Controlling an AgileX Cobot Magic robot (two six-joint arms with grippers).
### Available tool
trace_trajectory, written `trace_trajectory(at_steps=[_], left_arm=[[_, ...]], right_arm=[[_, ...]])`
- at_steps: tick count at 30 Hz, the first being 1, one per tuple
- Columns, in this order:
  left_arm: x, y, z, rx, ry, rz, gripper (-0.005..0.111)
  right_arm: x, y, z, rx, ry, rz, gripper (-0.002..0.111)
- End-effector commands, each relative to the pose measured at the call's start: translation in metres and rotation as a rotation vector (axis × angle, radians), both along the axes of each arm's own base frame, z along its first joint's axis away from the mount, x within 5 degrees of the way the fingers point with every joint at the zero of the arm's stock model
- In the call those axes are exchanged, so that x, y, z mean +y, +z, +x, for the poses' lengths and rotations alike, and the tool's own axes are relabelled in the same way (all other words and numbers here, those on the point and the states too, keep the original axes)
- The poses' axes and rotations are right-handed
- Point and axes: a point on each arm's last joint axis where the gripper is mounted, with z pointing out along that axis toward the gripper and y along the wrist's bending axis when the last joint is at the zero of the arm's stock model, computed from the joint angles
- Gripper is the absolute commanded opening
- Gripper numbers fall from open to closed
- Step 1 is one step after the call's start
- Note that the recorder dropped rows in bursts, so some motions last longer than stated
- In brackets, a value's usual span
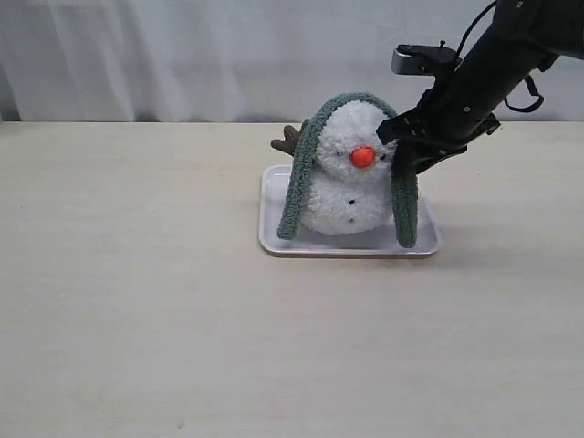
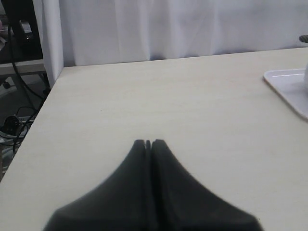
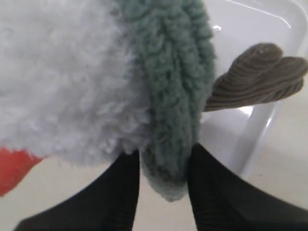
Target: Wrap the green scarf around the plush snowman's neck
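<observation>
The right gripper [image 3: 163, 153] is set astride one hanging end of the green scarf [image 1: 298, 182] (whether it is clamped cannot be told). The scarf is draped over the head of the plush snowman [image 1: 345, 203]; the neck [image 1: 339, 176] is not yet wrapped.

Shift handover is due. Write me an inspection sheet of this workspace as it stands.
Surface: pale table, carrying a white tray.
Job's things: snowman upright on the tray; green scarf draped over its head, ends hanging down both sides, not around the neck.
Clutter: nothing seen.
Grippers: right gripper jaws apart, astride one hanging strip of the scarf; left gripper shut, above the table.
Cables: black cables beside the table, below its edge.
Surroundings: white curtain behind the table.
</observation>
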Motion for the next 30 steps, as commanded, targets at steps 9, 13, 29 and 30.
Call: trace_trajectory(at_steps=[9,13,29,30], left_arm=[[0.0,0.001,0.0,-0.012,0.001,-0.003,0.0],[0.0,0.001,0.0,-0.014,0.002,-0.003,0.0],[0.0,0.001,0.0,-0.014,0.002,-0.003,0.0],[0.0,0.001,0.0,-0.014,0.002,-0.003,0.0]], right_arm=[[-0.002,0.048,-0.01,-0.163,0.055,-0.013,0.058],[0.005,0.088,-0.018,-0.351,0.057,0.04,0.053],[0.118,0.089,0.014,-0.349,0.063,-0.278,0.004],[0.119,0.084,0.017,-0.344,0.06,-0.278,0.004]])
